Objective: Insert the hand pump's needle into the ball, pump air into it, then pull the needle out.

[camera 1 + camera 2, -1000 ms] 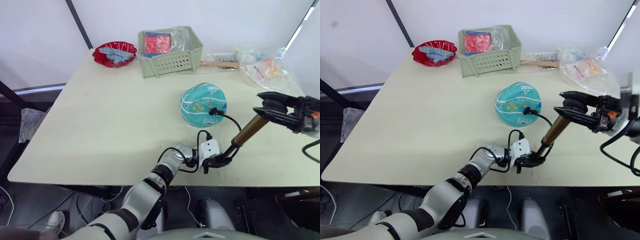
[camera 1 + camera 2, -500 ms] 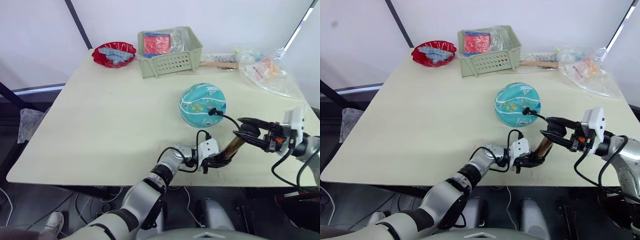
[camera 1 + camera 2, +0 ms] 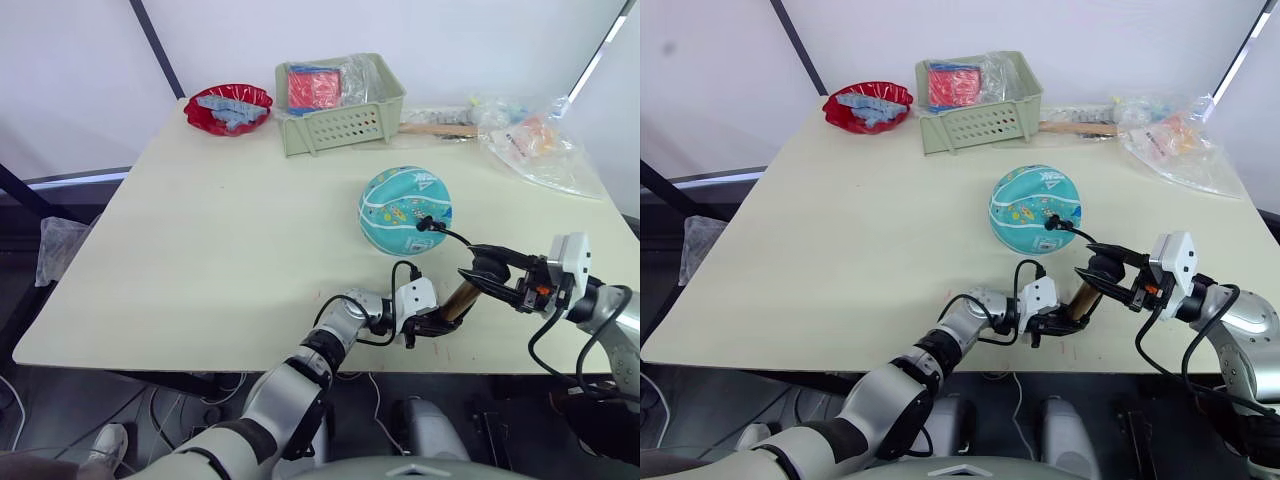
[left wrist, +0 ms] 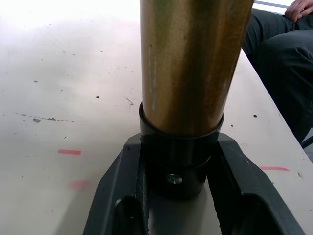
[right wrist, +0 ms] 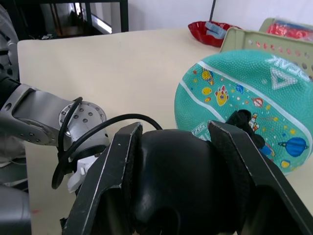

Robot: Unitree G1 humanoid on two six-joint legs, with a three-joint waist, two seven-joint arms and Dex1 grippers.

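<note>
The teal ball (image 3: 406,209) rests on the table right of centre. The needle's black fitting (image 3: 424,223) sits against the ball's near side, and the pin itself is hidden. A thin black hose (image 3: 452,237) runs from it to the hand pump (image 3: 461,298), which stands tilted by the front edge. My left gripper (image 3: 436,322) is shut on the pump's black end cap (image 4: 178,161), pressed to the table. My right gripper (image 3: 487,272) is shut on the black handle (image 5: 176,186) at the top. Little of the bronze cylinder (image 4: 190,63) shows between the two.
A green basket (image 3: 340,125) and a red bowl (image 3: 229,107) stand at the back. Plastic bags (image 3: 530,140) and a wooden-handled tool (image 3: 440,128) lie at the back right. A seated person's legs (image 4: 283,73) are beyond the table's edge in the left wrist view.
My right gripper has pushed the handle down and left towards my left gripper, so the pump looks much shorter. The ball and my left gripper have stayed put.
</note>
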